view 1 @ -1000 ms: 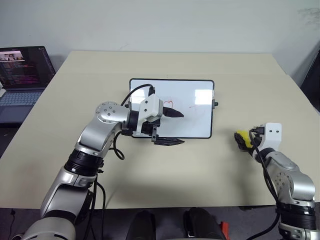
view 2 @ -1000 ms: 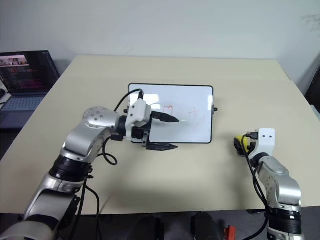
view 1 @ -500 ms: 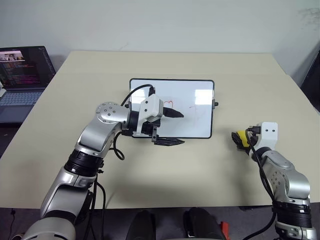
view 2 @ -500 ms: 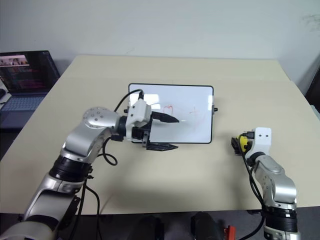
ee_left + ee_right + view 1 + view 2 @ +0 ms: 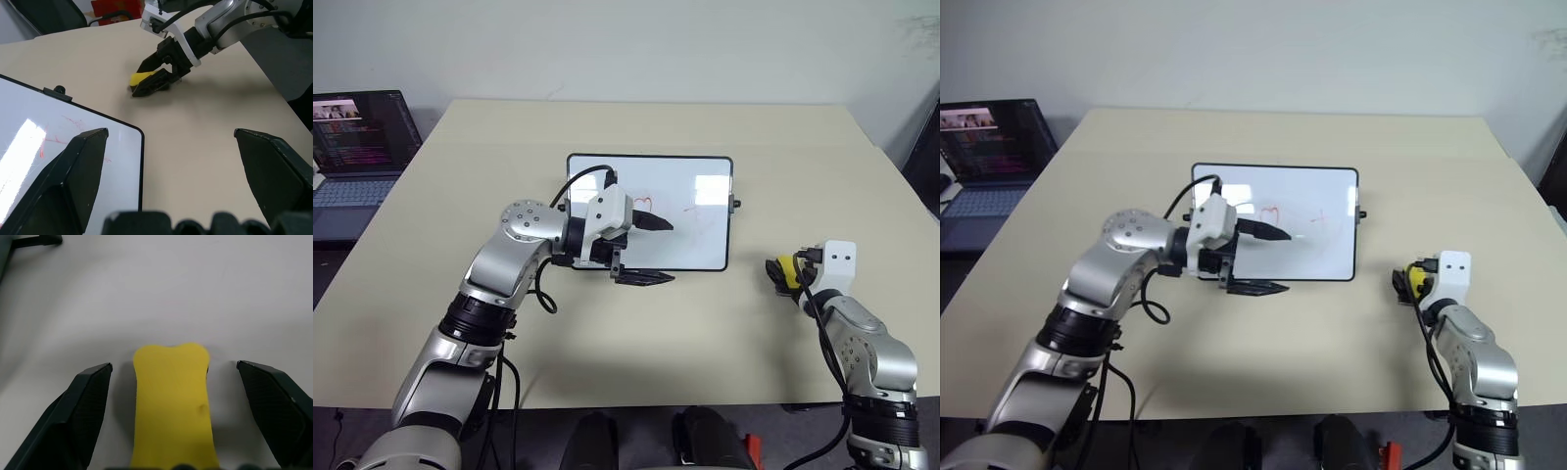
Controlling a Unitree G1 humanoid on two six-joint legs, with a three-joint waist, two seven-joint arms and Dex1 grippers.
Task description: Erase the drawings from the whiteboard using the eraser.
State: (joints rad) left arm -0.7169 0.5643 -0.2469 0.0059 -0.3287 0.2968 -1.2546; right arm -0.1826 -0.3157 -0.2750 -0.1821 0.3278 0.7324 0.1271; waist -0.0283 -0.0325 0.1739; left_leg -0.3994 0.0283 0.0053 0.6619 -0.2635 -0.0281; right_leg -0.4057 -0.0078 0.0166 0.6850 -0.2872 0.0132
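Note:
The whiteboard (image 5: pixel 697 240) stands propped up at the middle of the beige table. It bears the drawings: a small red heart (image 5: pixel 643 204) and a fainter red scribble (image 5: pixel 697 211). My left gripper (image 5: pixel 651 251) hangs open over the board's near edge, one finger above the heart and the other off the frame. The yellow eraser (image 5: pixel 787 267) lies on the table to the right of the board. My right gripper (image 5: pixel 173 365) is open and straddles the eraser (image 5: pixel 173 401), with a gap on each side between it and the fingers (image 5: pixel 85 406). The left wrist view shows that gripper (image 5: pixel 159 78) low over the eraser (image 5: pixel 142 77).
An open laptop (image 5: pixel 357 147) sits beyond the table's left edge. The table's right edge runs close to my right arm. Bare tabletop (image 5: pixel 724 333) lies between the board and the near edge.
My right forearm has swung slightly toward the middle while its gripper stays around the eraser. The left arm and the board have not moved.

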